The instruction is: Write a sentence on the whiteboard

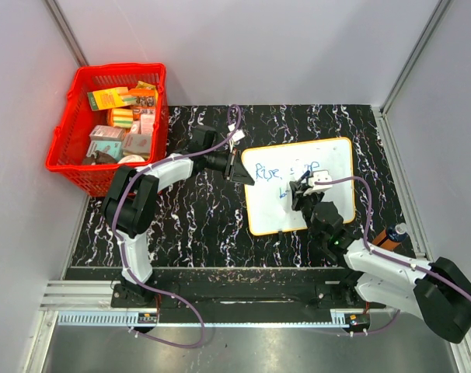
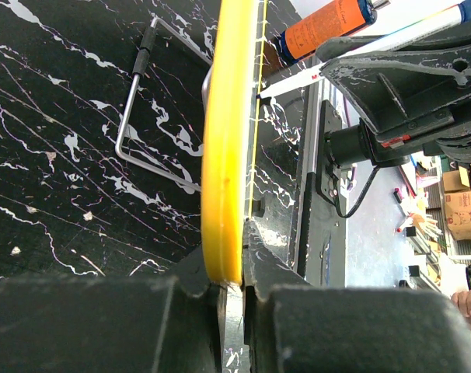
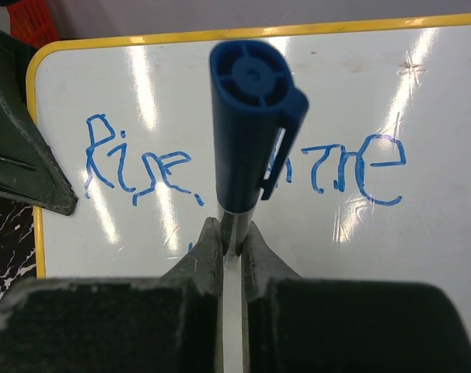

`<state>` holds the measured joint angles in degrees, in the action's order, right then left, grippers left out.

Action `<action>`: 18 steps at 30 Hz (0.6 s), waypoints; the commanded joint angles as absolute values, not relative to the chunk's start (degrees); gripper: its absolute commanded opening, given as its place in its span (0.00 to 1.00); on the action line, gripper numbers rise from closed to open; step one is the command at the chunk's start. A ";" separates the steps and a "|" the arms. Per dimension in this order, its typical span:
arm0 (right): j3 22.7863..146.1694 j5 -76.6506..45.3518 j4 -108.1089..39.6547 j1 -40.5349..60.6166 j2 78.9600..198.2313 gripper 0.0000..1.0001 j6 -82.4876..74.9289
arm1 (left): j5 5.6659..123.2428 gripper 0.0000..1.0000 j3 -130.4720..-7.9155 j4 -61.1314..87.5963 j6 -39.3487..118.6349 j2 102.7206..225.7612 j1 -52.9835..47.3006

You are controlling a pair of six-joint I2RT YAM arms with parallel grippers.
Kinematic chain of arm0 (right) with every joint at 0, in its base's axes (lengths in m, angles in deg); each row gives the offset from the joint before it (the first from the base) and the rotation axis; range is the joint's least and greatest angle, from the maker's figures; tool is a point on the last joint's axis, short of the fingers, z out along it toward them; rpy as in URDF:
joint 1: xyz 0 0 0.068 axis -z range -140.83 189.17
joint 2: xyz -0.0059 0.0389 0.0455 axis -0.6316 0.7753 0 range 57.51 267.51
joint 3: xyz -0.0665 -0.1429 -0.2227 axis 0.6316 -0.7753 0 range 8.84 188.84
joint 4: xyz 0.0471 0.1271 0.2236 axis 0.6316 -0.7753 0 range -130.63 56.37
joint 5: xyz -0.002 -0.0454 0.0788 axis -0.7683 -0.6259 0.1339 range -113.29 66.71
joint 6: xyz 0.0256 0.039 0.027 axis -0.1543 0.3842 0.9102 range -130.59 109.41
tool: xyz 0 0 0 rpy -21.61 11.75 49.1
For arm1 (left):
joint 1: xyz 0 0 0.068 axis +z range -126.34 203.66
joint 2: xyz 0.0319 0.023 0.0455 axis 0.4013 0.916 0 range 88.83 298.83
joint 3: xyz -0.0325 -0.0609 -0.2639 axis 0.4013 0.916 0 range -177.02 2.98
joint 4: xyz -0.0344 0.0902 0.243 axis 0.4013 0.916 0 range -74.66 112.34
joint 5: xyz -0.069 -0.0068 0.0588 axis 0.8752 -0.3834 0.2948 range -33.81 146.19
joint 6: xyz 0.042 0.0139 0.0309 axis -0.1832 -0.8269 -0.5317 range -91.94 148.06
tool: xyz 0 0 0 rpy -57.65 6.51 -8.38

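Your left jaws clench the whiteboard's left rim, likely steadying it right of centre on the tabletop (so strokes can't shove it), while your right jaws grasp the marker, tip down at the sentence.

The only legible writing is the blue handwritten sentence on the flat white rectangular whiteboard with its thin orange-yellow rim. Its first word reads "Rise", followed by a comma-like mark. The second word ends in what looks like "ne" or "re"; its opening letters are hidden behind the blue-capped marker. In the top view a stroke of a lower line shows, too little to read. Print on the colourful cardboard boxes in the red plastic basket is too small to read.
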<state>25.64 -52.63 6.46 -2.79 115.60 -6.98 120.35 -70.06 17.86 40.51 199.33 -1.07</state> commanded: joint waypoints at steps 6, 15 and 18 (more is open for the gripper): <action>25.81 -51.68 4.08 -2.49 114.12 0.00 -4.01 | 112.53 0.00 -68.13 21.40 28.41 201.95 -3.76; 25.54 -51.24 1.61 -2.58 112.89 0.00 -2.42 | 112.53 0.00 -67.95 21.31 28.41 201.95 -3.85; 25.37 -50.98 0.82 -2.58 112.36 0.00 -2.25 | 112.62 0.00 -68.04 21.31 28.41 201.95 -3.76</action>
